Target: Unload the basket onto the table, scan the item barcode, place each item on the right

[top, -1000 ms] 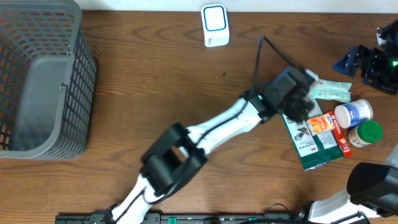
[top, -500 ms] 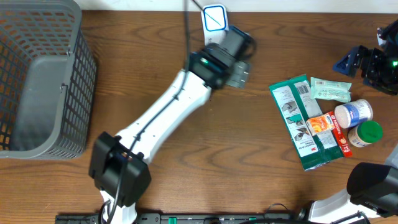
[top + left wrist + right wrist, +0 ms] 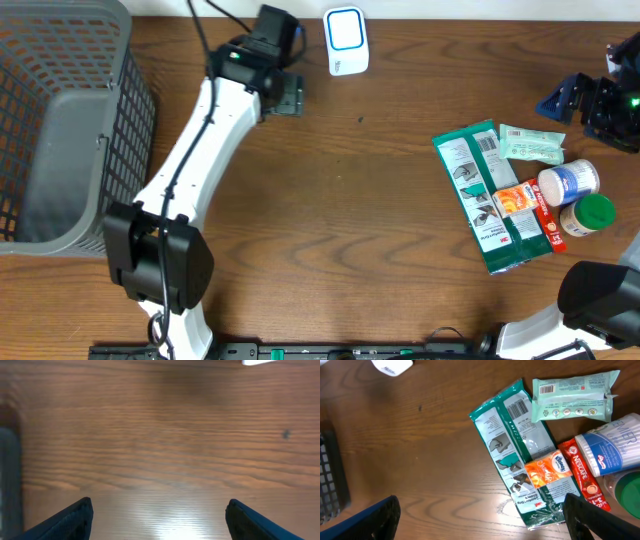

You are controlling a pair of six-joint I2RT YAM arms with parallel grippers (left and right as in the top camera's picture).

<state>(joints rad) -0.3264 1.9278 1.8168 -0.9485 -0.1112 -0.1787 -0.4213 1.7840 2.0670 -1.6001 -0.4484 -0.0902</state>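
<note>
Brown wood-grain table (image 3: pixel 350 230) is seen across all views; a pale strip of wall is caught along the top edge of the overhead view. A grey mesh basket (image 3: pixel 130 150) is placed at the far left of the table. A white scanner (image 3: pixel 345 40) with a blue-rimmed face is stood at the top centre.

Left gripper (image 3: pixel 287 96) is held over bare wood just left of the scanner, apart from it. In the left wrist view its claw is spread wide, with nothing held; only table is seen between the two dark fingertips (image 3: pixel 70 520), and a white corner of the scanner is clipped at the top right.

Items are grouped at the right side of the table, well apart from the scanner. A green pack (image 3: pixel 520 455) is laid flat with its barcode facing up. A pale green wipes packet (image 3: pixel 572 400) is laid just beside its upper end. An orange sachet (image 3: pixel 547 467) is laid on the green pack, touching a red coffee stick (image 3: pixel 582 475). A blue-and-white tube (image 3: pixel 612 450) and a green-lidded jar (image 3: pixel 590 213) are set at the right of the group.

Right gripper (image 3: pixel 482 520) is held above this group, claw fully spread, nothing gripped.
</note>
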